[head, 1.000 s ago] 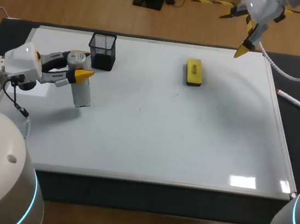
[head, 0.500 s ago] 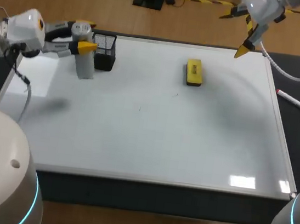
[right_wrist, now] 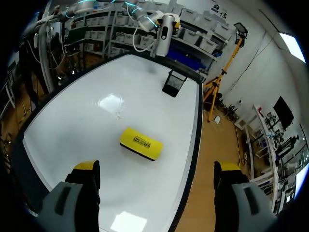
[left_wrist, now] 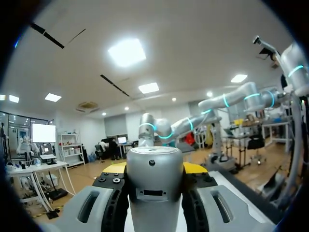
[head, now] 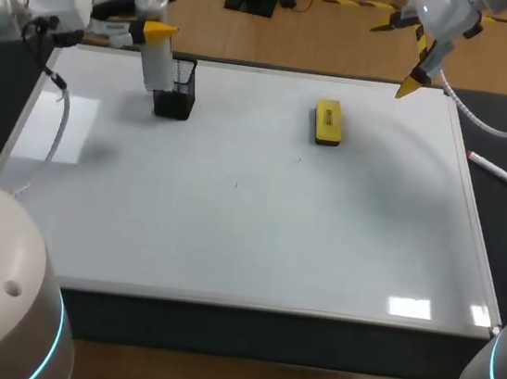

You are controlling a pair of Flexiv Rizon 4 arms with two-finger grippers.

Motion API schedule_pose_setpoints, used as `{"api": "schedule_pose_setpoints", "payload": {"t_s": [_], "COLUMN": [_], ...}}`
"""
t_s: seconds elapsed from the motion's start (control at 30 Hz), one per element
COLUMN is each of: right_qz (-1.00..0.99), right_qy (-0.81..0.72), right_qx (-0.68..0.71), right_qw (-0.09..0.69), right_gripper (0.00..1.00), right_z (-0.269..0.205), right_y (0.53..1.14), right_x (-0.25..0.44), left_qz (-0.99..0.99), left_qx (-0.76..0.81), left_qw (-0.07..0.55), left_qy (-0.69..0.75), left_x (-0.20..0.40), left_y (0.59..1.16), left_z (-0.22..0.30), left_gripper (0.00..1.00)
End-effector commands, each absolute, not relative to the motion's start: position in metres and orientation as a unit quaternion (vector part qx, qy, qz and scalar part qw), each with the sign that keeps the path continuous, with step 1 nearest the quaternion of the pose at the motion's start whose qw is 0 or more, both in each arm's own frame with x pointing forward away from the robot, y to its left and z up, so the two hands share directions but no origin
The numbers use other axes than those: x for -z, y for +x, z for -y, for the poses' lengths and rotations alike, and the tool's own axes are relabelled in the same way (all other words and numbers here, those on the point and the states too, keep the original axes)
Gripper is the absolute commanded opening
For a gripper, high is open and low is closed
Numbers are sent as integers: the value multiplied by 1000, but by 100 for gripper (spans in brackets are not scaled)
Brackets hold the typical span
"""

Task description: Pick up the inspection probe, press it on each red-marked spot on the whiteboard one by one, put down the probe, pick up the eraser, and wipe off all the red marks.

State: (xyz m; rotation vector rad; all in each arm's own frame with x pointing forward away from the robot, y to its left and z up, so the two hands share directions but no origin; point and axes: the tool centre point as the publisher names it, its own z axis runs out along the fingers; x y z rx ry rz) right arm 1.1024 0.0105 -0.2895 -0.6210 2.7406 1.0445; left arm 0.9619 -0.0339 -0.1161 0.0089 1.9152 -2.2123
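Near mesh holder (head: 174,95), raised probe (head: 156,63)

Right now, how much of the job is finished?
Picked up: the probe is gripped in the left tool, held over the black mesh cup, so putting it down looks in hand. Whether every spot got pressed, I cannot tell; I see no clear red marks on the whiteboard. Left: the yellow eraser lies untouched on the board, and the right tool hangs open above the far corner.
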Motion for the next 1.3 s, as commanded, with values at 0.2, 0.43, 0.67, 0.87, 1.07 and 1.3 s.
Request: {"api": "schedule_pose_setpoints", "payload": {"t_s": [0.2, 0.43, 0.67, 0.87, 1.07, 1.3], "right_qz": [-912, -912, -912, -912, -912, -912], "right_qy": [-207, -207, -207, -207, -207, -207], "right_qx": [-346, -346, -346, -346, -346, -346], "right_qw": [71, 71, 71, 71, 71, 71], "right_gripper": [100, 100, 100, 100, 100, 100], "right_z": [-10, -10, -10, -10, -10, -10], "right_y": [1102, 1102, 1102, 1102, 1102, 1102], "right_x": [289, 289, 289, 289, 289, 289], "left_qz": [-650, -652, -650, -647, -644, -641], "left_qx": [756, 755, 757, 758, 760, 762], "left_qw": [31, 22, 12, -5, -17, -29], "left_qy": [66, 62, 68, 81, 85, 87], "left_x": [125, 135, 144, 152, 161, 169], "left_y": [1009, 1031, 1044, 1052, 1056, 1058], "left_z": [33, 34, 35, 33, 33, 36], "left_gripper": [0, 0, 0, 0, 0, 0]}}
